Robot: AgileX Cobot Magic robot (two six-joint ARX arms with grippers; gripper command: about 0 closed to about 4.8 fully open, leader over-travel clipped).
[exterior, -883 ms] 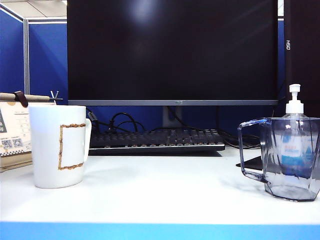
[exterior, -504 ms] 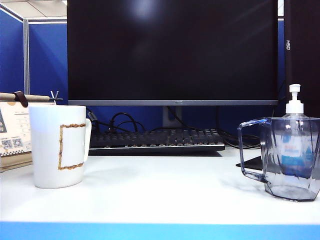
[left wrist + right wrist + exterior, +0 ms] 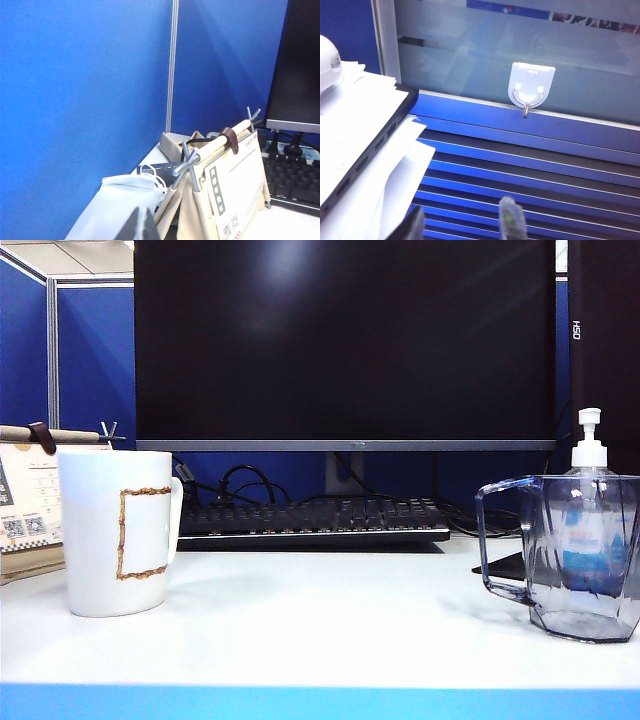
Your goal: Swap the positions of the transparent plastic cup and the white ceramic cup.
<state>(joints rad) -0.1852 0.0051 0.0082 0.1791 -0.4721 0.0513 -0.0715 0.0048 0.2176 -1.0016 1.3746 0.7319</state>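
**Kid:** What do the two cups look like?

**Me:** On my screen the white ceramic cup [image 3: 115, 531] is tall and white. It has a loop handle on its right side and a gold-brown box shape drawn on it. It stands upright on the left part of the white table [image 3: 320, 610]. The transparent plastic cup [image 3: 575, 555] is see-through with a blue-grey tint and flat slanted sides. Its bent handle sticks out to the left. It stands upright on the right part of the table, well apart from the white one.

**Kid:** What is behind them?

**Me:** A black keyboard [image 3: 310, 520] and a big dark monitor [image 3: 345, 340]. A pump bottle [image 3: 588, 510] with a blue label stands right behind the see-through cup. A little desk calendar [image 3: 30, 505] sits behind the white cup.

**Kid:** Where are the robot's hands?

**Me:** I can't see either one in the table camera. The left gripper [image 3: 141, 226] shows only its tips in its own camera. They are pressed together and hold nothing. It points toward the blue wall [image 3: 85, 100], with the calendar [image 3: 235, 185] on its stand close by. The right gripper [image 3: 462, 225] is turned off to the side. It faces a wall with a white hook [image 3: 531, 86], next to a pile of papers [image 3: 350, 120]. Its two fingers [image 3: 511, 220] stand apart with nothing between them.
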